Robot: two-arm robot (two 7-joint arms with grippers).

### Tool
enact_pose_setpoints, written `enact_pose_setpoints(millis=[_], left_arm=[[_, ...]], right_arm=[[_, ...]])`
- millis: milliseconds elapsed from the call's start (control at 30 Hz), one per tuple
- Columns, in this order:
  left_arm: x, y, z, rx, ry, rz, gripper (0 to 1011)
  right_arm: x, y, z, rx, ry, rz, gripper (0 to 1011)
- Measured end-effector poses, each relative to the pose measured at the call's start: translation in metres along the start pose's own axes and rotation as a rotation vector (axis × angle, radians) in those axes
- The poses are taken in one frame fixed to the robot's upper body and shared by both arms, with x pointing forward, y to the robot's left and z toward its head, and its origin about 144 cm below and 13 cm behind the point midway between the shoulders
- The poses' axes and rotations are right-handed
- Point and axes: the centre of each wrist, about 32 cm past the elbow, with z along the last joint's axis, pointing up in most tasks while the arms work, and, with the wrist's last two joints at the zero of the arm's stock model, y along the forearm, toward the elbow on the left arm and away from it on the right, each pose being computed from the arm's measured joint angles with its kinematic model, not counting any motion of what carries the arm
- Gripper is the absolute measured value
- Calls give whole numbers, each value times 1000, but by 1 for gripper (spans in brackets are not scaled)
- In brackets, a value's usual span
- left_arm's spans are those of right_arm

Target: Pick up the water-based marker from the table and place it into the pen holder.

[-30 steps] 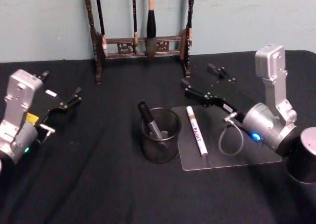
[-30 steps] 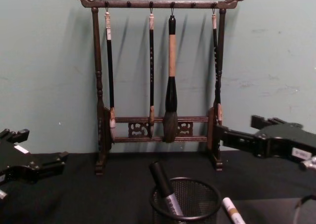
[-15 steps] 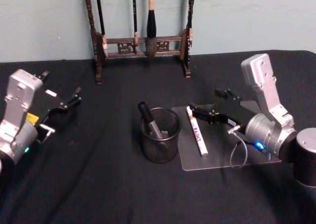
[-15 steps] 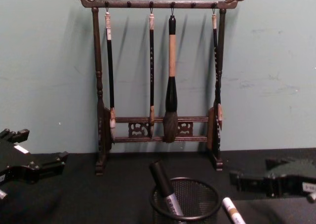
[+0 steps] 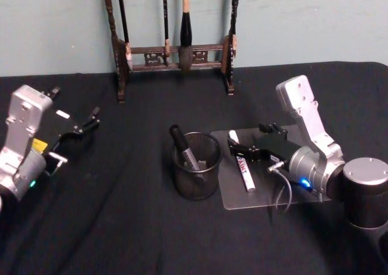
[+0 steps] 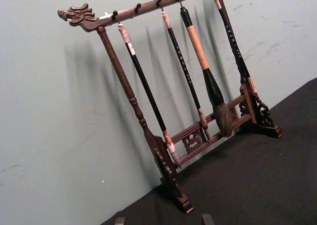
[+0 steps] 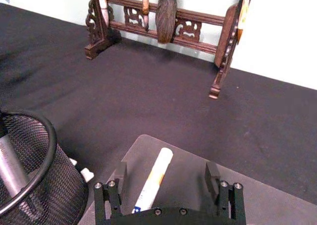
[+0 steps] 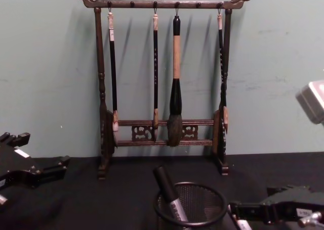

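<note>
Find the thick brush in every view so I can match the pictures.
Head: thick brush at top centre, third from the left of four.
Left wrist: the brush hangs slanted, third along the bar, the fattest.
Right wrist: its tuft hangs in front of the carved rails.
Chest: the brush at centre, above the pen holder.
Shared landmark: the rack it hangs on.
</note>
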Motion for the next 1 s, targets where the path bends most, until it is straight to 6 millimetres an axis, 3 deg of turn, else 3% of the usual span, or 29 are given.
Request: enact_pose_setpoints(millis=[1000], left_arm=[[0, 0, 0, 0, 0, 0, 1001]], right_arm=[[-12, 11, -4, -58, -13, 10, 1002]])
